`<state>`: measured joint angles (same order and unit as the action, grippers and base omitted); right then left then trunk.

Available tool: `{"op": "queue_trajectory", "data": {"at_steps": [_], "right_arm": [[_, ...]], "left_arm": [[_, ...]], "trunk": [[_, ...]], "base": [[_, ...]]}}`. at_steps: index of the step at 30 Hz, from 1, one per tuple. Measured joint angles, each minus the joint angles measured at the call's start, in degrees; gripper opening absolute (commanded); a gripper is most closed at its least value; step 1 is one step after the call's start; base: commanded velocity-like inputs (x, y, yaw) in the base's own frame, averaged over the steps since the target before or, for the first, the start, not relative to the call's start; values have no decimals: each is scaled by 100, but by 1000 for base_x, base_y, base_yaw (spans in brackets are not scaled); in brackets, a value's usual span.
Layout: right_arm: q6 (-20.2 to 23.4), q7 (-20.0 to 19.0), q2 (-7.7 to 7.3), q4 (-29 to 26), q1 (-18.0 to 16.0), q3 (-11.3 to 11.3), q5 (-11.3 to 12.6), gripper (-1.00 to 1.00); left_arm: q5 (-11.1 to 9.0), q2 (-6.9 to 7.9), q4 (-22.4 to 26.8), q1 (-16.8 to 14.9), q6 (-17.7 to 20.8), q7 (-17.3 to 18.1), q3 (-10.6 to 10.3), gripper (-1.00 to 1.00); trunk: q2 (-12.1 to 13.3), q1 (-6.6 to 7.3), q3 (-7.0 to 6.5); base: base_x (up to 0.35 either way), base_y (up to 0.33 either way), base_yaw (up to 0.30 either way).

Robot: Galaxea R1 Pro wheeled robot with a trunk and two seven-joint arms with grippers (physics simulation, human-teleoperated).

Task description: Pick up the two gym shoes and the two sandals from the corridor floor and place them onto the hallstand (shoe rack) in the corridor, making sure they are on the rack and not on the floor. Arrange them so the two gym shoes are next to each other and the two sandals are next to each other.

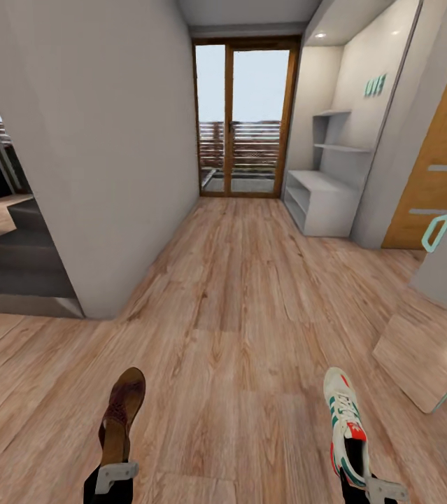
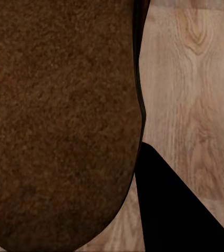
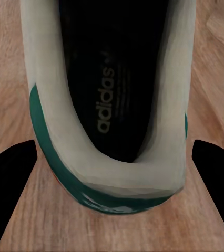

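In the head view the left gripper is at 7 o'clock, at the bottom edge, and it is clamped on the heel end of a brown sandal. The sandal points away from the robot toward 12 o'clock, above the corridor floor. In the left wrist view the brown leather sole of the sandal lies very near the camera, with the wood planks beside it.

The right gripper is at 5 o'clock, and it grasps the heel of a gym shoe. The shoe is white with green stripes and a red-orange tongue tab, and its toe also points toward 12 o'clock. In the right wrist view the heel of the gym shoe sits between the two dark fingers, and the word "adidas" with the trefoil logo can be read on the black insole.

The hallstand stands far ahead at about 1 o'clock, against the right wall, with grey shelves above it. Next to it, at 12 o'clock, is a glass door with a wooden frame. On the wall above the shelves there is a small green sign, too small to read.
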<state>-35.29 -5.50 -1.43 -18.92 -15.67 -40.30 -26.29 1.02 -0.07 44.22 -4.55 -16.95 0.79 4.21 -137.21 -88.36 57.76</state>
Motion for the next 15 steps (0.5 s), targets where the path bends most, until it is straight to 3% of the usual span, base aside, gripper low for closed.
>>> {"op": "queue_trajectory", "data": {"at_steps": [15], "right_arm": [[0, -32, -10, 0, 0, 18, -36, -100]], "left_arm": [[-3, 0, 1, 0, -2, 0, 1, -100]], "trunk": [[0, 0, 5]], "base": [[339, 0, -7]]}}
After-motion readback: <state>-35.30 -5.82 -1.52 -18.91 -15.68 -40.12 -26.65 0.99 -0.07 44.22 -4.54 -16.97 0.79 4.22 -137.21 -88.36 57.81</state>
